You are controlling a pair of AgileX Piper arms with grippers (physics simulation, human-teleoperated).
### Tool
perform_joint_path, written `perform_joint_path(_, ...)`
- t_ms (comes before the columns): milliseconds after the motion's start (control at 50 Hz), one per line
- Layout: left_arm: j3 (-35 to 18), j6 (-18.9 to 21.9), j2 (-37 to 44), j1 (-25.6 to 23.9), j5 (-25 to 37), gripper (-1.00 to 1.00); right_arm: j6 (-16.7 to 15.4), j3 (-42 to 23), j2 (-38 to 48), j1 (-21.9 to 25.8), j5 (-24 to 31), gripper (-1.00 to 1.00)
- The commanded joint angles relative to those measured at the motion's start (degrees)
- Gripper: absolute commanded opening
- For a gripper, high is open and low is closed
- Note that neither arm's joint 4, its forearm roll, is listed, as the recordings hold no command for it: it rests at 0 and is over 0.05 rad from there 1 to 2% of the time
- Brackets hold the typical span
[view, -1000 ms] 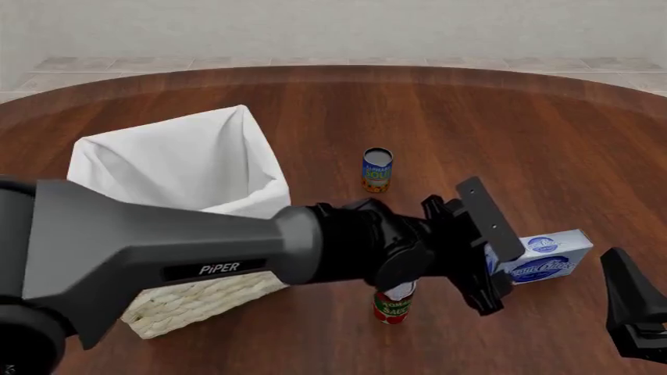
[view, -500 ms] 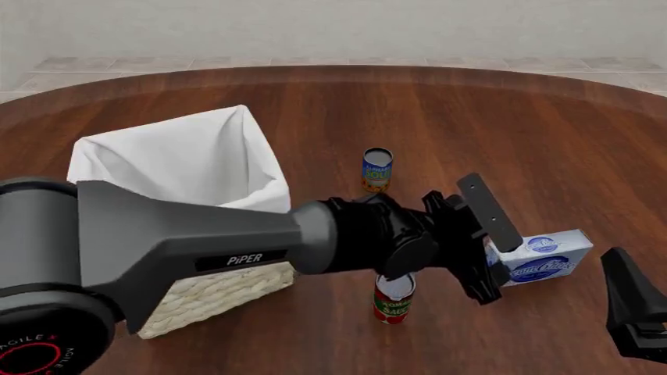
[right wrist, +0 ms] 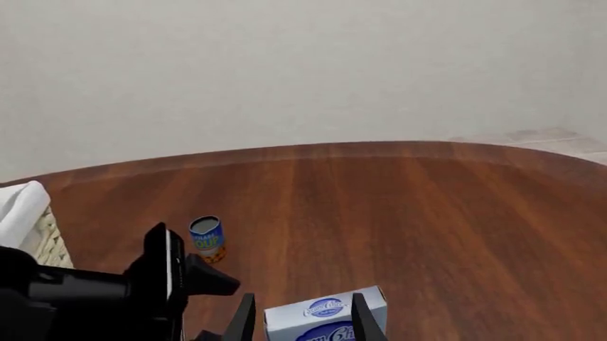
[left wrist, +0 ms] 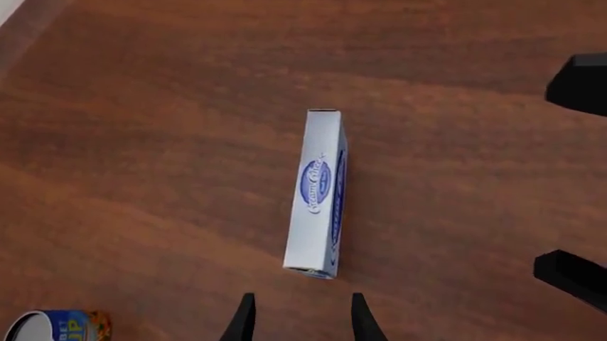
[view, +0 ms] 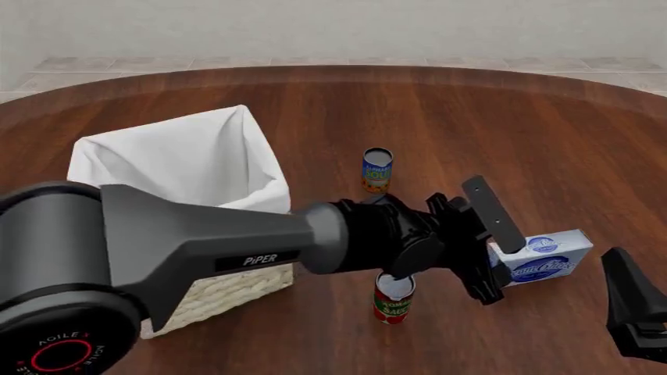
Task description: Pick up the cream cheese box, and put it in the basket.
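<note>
The cream cheese box (left wrist: 318, 192) is a white carton with blue oval logos, lying on the wooden table right of centre (view: 542, 256). My left gripper (left wrist: 301, 321) is open and hovers just short of the box's near end, its fingers apart and touching nothing. In the front view its wrist (view: 458, 234) hides the fingers. My right gripper (right wrist: 303, 321) is open, low at the right edge of the table and apart from the box (right wrist: 328, 316). The basket (view: 208, 301), wicker with a white liner, stands at the left.
A blue can (view: 377, 169) stands upright behind the left wrist. A red can (view: 394, 301) stands just under the left forearm, close to the box. The right arm's dark fingers (left wrist: 576, 84) show to the right of the box in the left wrist view.
The left arm has reached a little further right and lower toward the cream cheese box. The right arm, box, cans and basket have not moved.
</note>
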Motion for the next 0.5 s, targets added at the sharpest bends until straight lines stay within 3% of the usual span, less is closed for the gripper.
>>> perform_joint_path(20,-1.5,0.3,1.3,0.1,0.7,1.0,0.2,0.0,0.0,-0.1,0.0,1.0)
perform_joint_path(500,-5.0,0.7,3.8,0.3,2.6,1.0,0.5,0.0,0.0,-0.1,0.0,1.0)
